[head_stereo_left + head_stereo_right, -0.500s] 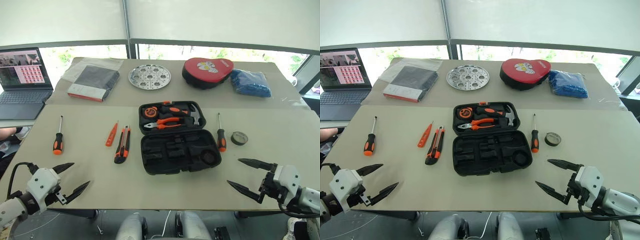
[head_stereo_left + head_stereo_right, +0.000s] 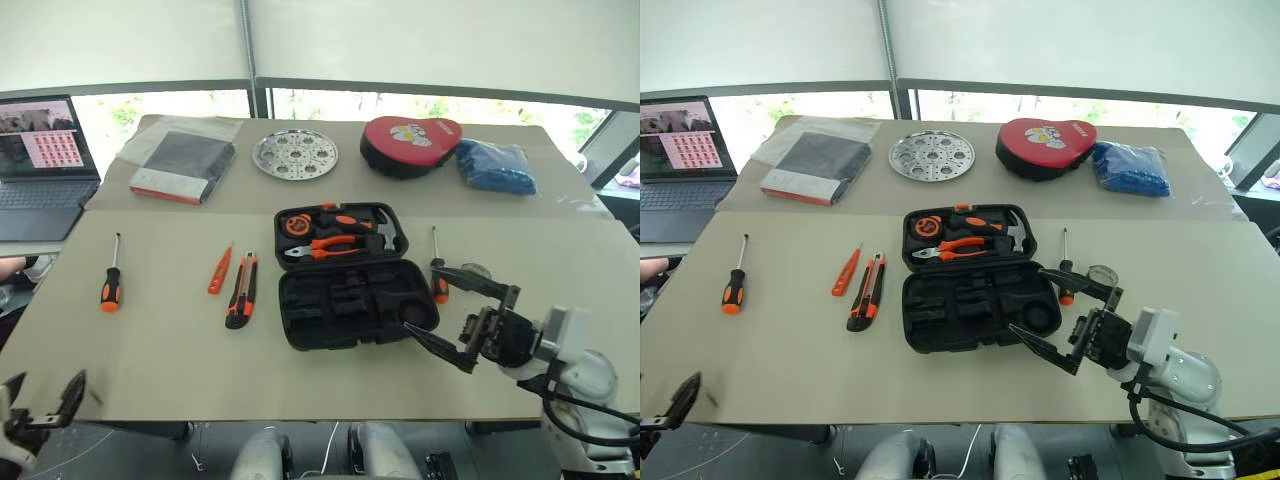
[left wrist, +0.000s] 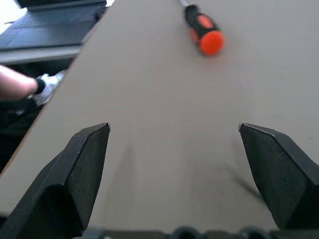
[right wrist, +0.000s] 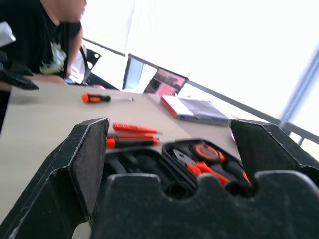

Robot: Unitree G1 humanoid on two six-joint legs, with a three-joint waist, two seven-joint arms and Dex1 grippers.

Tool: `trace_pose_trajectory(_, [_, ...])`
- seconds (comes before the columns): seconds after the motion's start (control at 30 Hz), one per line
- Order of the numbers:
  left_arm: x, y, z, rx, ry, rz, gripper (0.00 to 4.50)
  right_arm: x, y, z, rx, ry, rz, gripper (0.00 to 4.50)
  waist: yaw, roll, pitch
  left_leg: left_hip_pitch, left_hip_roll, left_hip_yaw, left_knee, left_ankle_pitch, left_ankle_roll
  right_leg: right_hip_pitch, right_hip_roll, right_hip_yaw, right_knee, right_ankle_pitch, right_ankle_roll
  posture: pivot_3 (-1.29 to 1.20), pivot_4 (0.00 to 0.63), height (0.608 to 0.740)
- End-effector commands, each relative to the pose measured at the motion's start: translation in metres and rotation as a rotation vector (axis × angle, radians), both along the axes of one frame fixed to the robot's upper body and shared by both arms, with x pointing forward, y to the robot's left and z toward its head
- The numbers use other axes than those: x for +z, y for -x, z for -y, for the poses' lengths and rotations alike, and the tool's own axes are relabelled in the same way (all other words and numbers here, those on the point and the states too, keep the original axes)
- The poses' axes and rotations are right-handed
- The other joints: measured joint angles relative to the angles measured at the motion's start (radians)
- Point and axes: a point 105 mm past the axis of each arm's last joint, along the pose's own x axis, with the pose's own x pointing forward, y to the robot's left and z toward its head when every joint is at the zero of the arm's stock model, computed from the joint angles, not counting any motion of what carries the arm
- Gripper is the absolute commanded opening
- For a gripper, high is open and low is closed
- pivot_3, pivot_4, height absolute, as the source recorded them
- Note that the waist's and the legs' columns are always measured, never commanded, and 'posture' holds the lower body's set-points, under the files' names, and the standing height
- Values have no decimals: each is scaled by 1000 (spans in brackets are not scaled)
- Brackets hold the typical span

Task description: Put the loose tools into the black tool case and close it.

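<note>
The black tool case (image 2: 345,275) lies open mid-table, with pliers, a hammer and a tape measure in its far half. Left of it lie a utility knife (image 2: 241,290), a slim tester pen (image 2: 220,270) and, farther left, a screwdriver (image 2: 110,285). A second screwdriver (image 2: 438,278) lies by the case's right side, and the black tape roll (image 2: 1102,274) beyond it is partly hidden behind a finger. My right gripper (image 2: 418,295) hangs open over the case's right end, holding nothing. At the table's near-left corner, my left gripper (image 3: 174,134) stands open and empty, short of the left screwdriver (image 3: 204,32).
Along the back of the table are a laptop (image 2: 40,160), a flat dark book (image 2: 180,160), a perforated metal disc (image 2: 295,153), a red-topped pouch (image 2: 412,143) and blue cloth (image 2: 497,165). A person (image 4: 40,40) sits at the table's left side.
My right gripper has swung from the near-right part of the table left and up, over the case's right end. My left gripper has drawn back to the near-left corner. Both stay open.
</note>
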Motion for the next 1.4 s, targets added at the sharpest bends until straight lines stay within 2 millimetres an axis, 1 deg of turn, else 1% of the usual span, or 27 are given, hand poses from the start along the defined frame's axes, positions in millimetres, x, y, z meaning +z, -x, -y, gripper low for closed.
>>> trace_pose_trajectory(0.03, [25,-28,9,-21,23,36,4434,17,-2,-3,20,-45,37,4500,7,0,0,1,0,0,0,0,0,0,0,0,0,0,0,0,150,740])
trace_pose_trajectory(0.07, [31,-40,12,-25,64,52,4434,21,-4,-3,22,-53,44,4500,11,0,0,2,0,0,0,-2,-3,1,0,0,0,0,0,0,150,740])
trace_pose_trajectory(0.17, [41,-60,17,-29,128,49,4434,27,-8,-4,24,-65,55,4500,11,-1,-1,2,0,0,0,-1,-6,1,0,0,3,1,-2,0,150,740])
trace_pose_trajectory(0.2, [41,-73,19,-39,154,15,4434,30,-11,-4,24,-73,63,4500,6,-2,-2,2,-1,1,0,0,-6,3,0,0,4,1,-1,0,150,740])
trace_pose_trajectory(0.23, [39,-94,21,-42,175,-46,4434,34,-13,-6,35,-79,77,4500,3,-2,-2,2,-1,1,0,1,-4,2,0,1,6,3,1,0,150,740])
trace_pose_trajectory(0.27, [38,-110,23,-38,186,-100,4434,36,-15,-8,43,-85,86,4500,2,-2,-1,2,-1,1,0,2,-3,2,0,1,8,4,3,0,150,740])
trace_pose_trajectory(0.3, [38,-120,24,-31,190,-140,4434,38,-16,-9,48,-89,92,4500,2,-1,-1,2,-3,0,0,3,-5,0,0,1,13,3,3,0,150,740])
trace_pose_trajectory(0.37, [36,-135,16,32,166,-197,4434,38,-17,-11,54,-88,92,4500,-4,-2,-1,3,-4,-1,0,6,-8,0,1,0,15,2,2,0,150,740])
trace_pose_trajectory(0.43, [37,-157,9,95,149,-197,4434,34,-15,-12,67,-78,84,4500,-7,-1,0,4,-4,-1,-2,7,-11,0,1,0,16,1,1,0,150,740])
trace_pose_trajectory(0.53, [36,-177,11,111,160,-212,4434,29,-11,-13,68,-69,74,4500,-15,-2,0,3,-4,-1,-2,10,-17,-1,3,0,16,0,0,0,150,740])
trace_pose_trajectory(0.57, [35,-181,11,118,153,-222,4434,29,-10,-14,65,-68,71,4500,-16,-2,0,3,-3,-1,-3,10,-18,-1,2,0,16,0,0,0,150,740])
trace_pose_trajectory(0.63, [39,-187,2,170,106,-204,4434,26,-8,-13,58,-63,63,4500,-17,-2,0,2,-4,-1,-3,10,-18,-2,2,0,15,0,0,0,150,740])
trace_pose_trajectory(0.67, [37,-189,1,178,119,-208,4434,25,-8,-12,52,-62,60,4500,-18,-2,0,2,-4,-1,-3,10,-18,-2,1,0,15,0,0,0,150,740])
trace_pose_trajectory(0.77, [22,-189,8,151,147,-280,3721,24,-6,-12,39,-61,54,4500,-18,-2,0,2,-4,-1,-2,9,-17,-2,0,0,15,0,1,0,150,740])
trace_pose_trajectory(0.83, [16,-186,5,162,140,-312,2990,23,-5,-12,38,-61,53,4500,-16,-2,1,2,-3,-1,-3,9,-18,-2,0,0,15,0,1,0,150,740])
trace_pose_trajectory(0.87, [15,-183,2,175,132,-325,2710,23,-5,-12,37,-61,53,4500,-15,-2,0,2,-3,-1,-3,9,-18,-2,0,0,15,0,1,0,150,740])
trace_pose_trajectory(1.0, [14,-176,-3,175,144,-324,1156,24,-4,-11,32,-58,52,4500,-21,-2,0,3,-3,-1,-3,8,-18,-2,-1,1,16,0,1,0,150,740])
trace_pose_trajectory(1.03, [16,-177,-2,157,142,-307,868,24,-4,-10,32,-55,51,4500,-23,-2,0,3,-2,-1,-3,8,-18,-2,-1,1,16,0,1,0,150,740])
trace_pose_trajectory(1.07, [21,-179,-1,130,137,-276,855,25,-3,-10,32,-51,53,4500,-25,-2,0,3,-2,-1,-3,8,-18,-2,-1,1,17,0,1,0,150,740])
trace_pose_trajectory(1.1, [38,-187,6,48,105,-174,857,26,-3,-9,25,-46,56,4500,-25,-2,0,3,-2,-1,-3,8,-18,-2,-1,1,17,0,0,0,150,740])
trace_pose_trajectory(1.13, [57,-195,17,-62,77,-68,857,28,-3,-6,12,-40,59,4500,-26,-2,1,3,-2,-1,-3,8,-19,-2,-2,1,17,0,0,0,150,740])
trace_pose_trajectory(1.17, [71,-198,29,-166,47,-9,857,30,-3,-2,-2,-33,62,4500,-25,-3,1,3,-2,-1,-3,8,-19,-3,-5,1,16,0,0,0,150,740])
trace_pose_trajectory(1.2, [84,-200,46,-294,11,45,857,31,-3,2,-15,-26,63,4500,-24,-4,2,2,-2,-1,-3,8,-19,-4,-6,0,16,0,0,0,150,740])
trace_pose_trajectory(1.23, [91,-201,62,-409,-21,69,857,32,-3,5,-29,-19,65,4500,-19,-5,2,1,-2,-1,-3,8,-20,-4,-6,0,16,0,0,0,150,740])
trace_pose_trajectory(1.3, [103,-200,106,-697,-116,93,857,34,-3,13,-59,-1,64,4500,-7,-5,3,-1,-2,-1,-3,5,-26,-5,-9,-2,16,0,0,0,150,740])
trace_pose_trajectory(1.33, [105,-199,124,-806,-141,91,857,34,-3,17,-70,11,61,4500,-1,-5,3,-1,-3,-1,-2,4,-26,-5,-10,-3,15,0,0,0,150,740])
trace_pose_trajectory(1.4, [107,-194,167,-1056,-200,72,857,33,-2,25,-101,37,48,4500,5,-3,3,-1,-5,-1,-3,4,-25,-4,-12,-3,14,0,0,0,150,740])
